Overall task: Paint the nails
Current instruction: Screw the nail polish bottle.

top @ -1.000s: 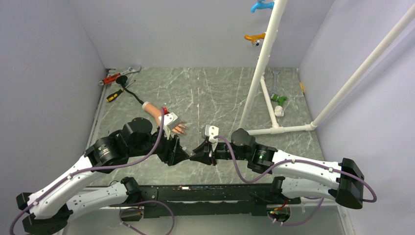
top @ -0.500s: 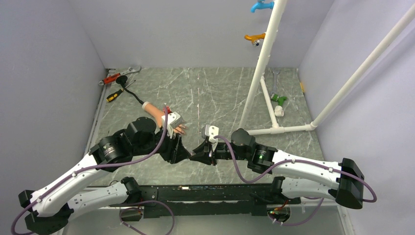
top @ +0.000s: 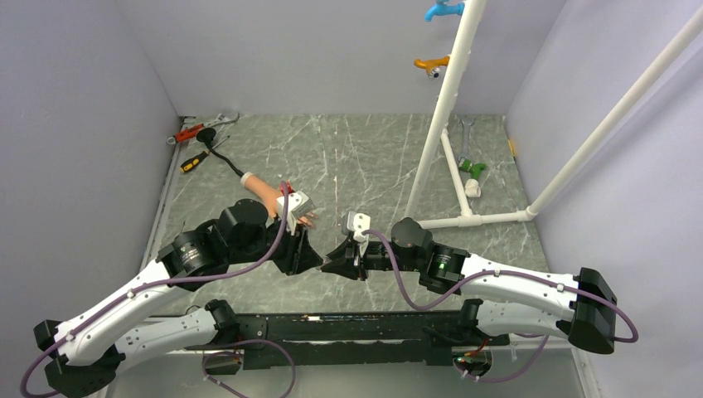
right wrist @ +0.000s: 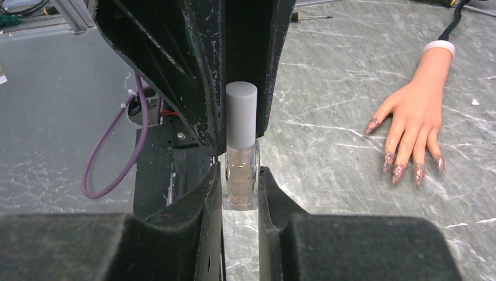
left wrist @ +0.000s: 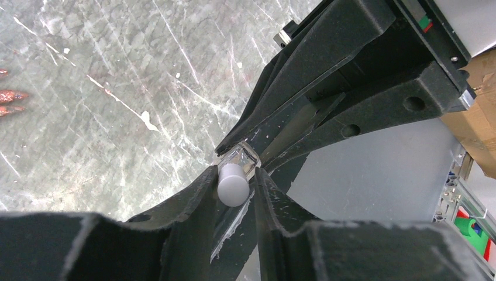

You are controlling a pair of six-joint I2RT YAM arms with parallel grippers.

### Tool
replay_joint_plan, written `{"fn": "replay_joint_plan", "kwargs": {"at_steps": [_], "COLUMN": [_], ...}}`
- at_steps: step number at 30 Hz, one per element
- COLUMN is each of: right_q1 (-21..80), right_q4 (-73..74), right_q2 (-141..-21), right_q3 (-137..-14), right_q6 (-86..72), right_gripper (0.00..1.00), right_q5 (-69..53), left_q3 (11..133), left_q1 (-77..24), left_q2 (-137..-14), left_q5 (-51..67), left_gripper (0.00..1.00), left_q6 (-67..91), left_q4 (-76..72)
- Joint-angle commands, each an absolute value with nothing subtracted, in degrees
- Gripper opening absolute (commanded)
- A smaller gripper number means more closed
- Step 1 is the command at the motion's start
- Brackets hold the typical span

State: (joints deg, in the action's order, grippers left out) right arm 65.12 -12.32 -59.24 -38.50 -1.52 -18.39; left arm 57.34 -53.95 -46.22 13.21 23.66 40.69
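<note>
Marble tabletop [top: 373, 157] holds nails [right wrist: 403, 170] near left end effector [left wrist: 235, 175], clamping cap [right wrist: 241, 114]; right end effector [right wrist: 240, 171] grips bottle [right wrist: 240, 190].

Robotics lab cell, plain grey walls [top: 315, 50] around marbled table [top: 348, 157], white pipe frame [top: 439, 108] at right, hand tools [top: 199, 133] upper left.

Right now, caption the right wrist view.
The right gripper clamps the bottle, the left gripper pinches its cap; the mannequin hand lies beyond.

White arms [top: 108, 317], black joints [top: 196, 249] — purple cables [top: 283, 220]
</note>
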Motion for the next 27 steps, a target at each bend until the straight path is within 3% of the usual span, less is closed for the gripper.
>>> {"fn": "replay_joint_plan", "kwargs": {"at_steps": [1, 6, 14, 27], "right_q1": [65.1, 65.1, 65.1, 65.1], "right_q4": [-15.3, -15.4, -15.3, -16.3], "right_q2": [-58.6, -58.6, -58.9, -58.0], "right_q3": [-39.5, -39.4, -39.5, -39.0], "right_q6": [-1.5, -1.5, -1.5, -1.4], "right_gripper": [0.00, 0.00, 0.00, 0.00], "right_q5": [-18.1, -18.0, -18.5, -23.8], "left_q3": [56.8, 56.5, 55.9, 55.6], "left_q1": [-54.4, -54.6, -54.8, -54.8], "left_q2": [-46.2, -46.3, -45.5, -43.8], "left_q5": [14.0, 14.1, 17.4, 25.6], "left_gripper": [0.30, 0.18, 0.08, 0.06], "left_q6": [23.7, 23.0, 19.0, 10.9], "left_q4": [38.2, 38.2, 38.0, 37.3]}}
